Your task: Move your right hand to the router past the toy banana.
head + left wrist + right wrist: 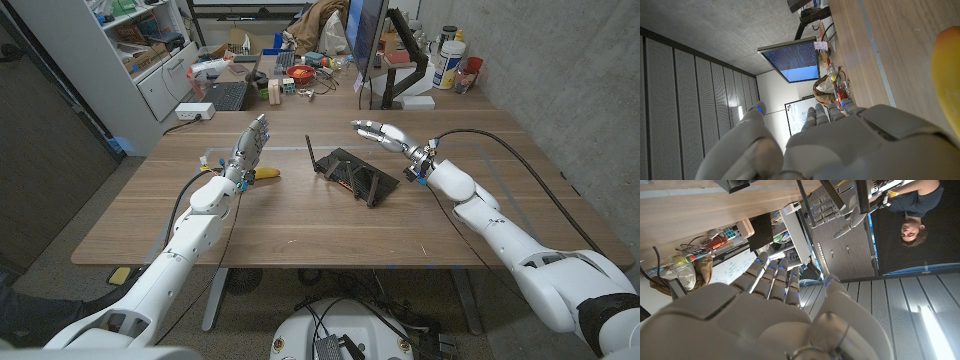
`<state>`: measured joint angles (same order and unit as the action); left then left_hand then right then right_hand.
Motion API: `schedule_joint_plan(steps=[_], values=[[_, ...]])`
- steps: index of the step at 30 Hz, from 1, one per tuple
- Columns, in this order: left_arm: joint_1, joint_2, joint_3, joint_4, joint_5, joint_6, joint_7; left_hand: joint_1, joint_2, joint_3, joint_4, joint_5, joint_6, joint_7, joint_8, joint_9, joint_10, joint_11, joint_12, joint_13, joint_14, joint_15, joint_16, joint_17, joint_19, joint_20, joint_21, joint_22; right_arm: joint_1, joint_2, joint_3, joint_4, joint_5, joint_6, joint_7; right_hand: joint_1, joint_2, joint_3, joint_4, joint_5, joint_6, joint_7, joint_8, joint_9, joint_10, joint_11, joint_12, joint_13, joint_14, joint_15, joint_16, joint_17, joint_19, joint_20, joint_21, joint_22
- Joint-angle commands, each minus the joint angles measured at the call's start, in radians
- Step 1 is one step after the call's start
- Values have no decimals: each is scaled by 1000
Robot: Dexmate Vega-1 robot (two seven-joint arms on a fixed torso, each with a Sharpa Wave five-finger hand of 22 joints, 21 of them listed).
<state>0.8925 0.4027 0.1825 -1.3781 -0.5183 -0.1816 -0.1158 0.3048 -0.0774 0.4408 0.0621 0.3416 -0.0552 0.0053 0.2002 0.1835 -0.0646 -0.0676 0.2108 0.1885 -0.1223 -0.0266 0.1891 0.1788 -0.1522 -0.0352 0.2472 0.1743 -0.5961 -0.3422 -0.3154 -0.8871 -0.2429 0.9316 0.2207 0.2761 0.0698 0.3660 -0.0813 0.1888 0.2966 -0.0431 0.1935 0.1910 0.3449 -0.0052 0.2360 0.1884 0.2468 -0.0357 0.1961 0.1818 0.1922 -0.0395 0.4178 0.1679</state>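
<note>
a: where's the router [350,172]?
b: mid worktop [300,225], antennas up. the toy banana [265,173] lies to its left.
a: the right robot hand [380,133]?
b: raised just beyond the router, fingers straight, holding nothing.
a: the left robot hand [249,146]?
b: upright beside the banana, fingers apart, empty.

A brown wooden surface [300,225] stands on grey floor [60,215] beside a grey concrete wall [570,60], with white shelving [140,45] and a lit blue monitor [365,40] behind.
</note>
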Motion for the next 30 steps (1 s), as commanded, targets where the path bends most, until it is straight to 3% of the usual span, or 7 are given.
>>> schedule_joint_plan(steps=[1, 18, 30], values=[[3, 0, -5, 0, -2, -11, -2, 8, 7, -4, -1, 1, 7, 1, 1, 3, 4, 0, -3, 2, -7, -6, -1, 6, 4, -3, -6, 5, 16, -15, -31, 8, -98, 18, -70, 9, 0, 1, -8, 5, 4, -9, 9, 3, 1, -7, -4, 2, 11, -35, -1, 2, 11, -31, -4, 3], [24, 4, -8, -24, -6, -18, 2, 9, 7, -6, -2, 0, 11, 0, 1, 3, 5, -2, -3, 2, -6, -7, 0, 6, 5, -2, -10, 5, 46, -31, -82, 37, -159, -2, -104, 12, 2, 5, -11, 5, 5, -16, 8, 3, 3, -7, -5, 2, 11, -38, -2, 2, 16, -28, -12, 3], [24, 3, -9, -31, -10, -22, 2, 9, 7, -8, -2, 0, 12, 0, 1, 3, 4, -1, -4, 2, -5, -7, 0, 6, 6, 0, -12, 5, 74, -42, -120, 81, -221, -5, -175, 15, 3, 9, -15, 6, 6, -23, 8, 3, 3, -13, -6, 2, 13, -41, -3, 2, 20, -27, -18, 3]])
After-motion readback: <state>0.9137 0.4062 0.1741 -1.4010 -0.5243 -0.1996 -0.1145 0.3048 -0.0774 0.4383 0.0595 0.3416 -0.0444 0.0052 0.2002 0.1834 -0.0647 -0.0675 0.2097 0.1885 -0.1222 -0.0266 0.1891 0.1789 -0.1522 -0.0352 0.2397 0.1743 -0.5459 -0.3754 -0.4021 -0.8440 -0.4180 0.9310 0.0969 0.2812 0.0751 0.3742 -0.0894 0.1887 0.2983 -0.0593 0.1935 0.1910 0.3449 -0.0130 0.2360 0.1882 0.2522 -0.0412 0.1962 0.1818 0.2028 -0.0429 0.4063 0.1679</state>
